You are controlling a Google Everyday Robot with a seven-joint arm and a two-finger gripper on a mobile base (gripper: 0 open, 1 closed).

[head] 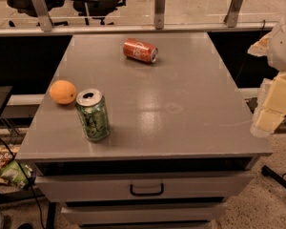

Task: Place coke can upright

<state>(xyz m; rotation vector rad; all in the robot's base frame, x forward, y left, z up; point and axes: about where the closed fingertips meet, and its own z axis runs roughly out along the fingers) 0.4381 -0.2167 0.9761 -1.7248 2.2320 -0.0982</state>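
And there was the end effector (272,104), parked out past the counter's (181,109) right-hand edge as the camera view had it, off the surface and carrying nothing. It was set wide open. The coke can (140,50) lay well apart from it, across the counter to the left and further back, near the far edge. It was down on its side with one silver end turned toward the end effector's side of the counter. That was the whole job in a nutshell: a can on its side can roll, and it needed standing on its base.

Closer to the front edge, and further left again from the end effector, a green can (93,115) stood upright with its opened top showing. A round orange (63,91) sat just beside it, apart from it by a small gap. Both were well away from the coke can, so by my reckoning the reach from the end effector ran over bare counter with neither in the path. The task looked barely begun, and the grasp would likely want to come across the can's round body so it could be tipped up
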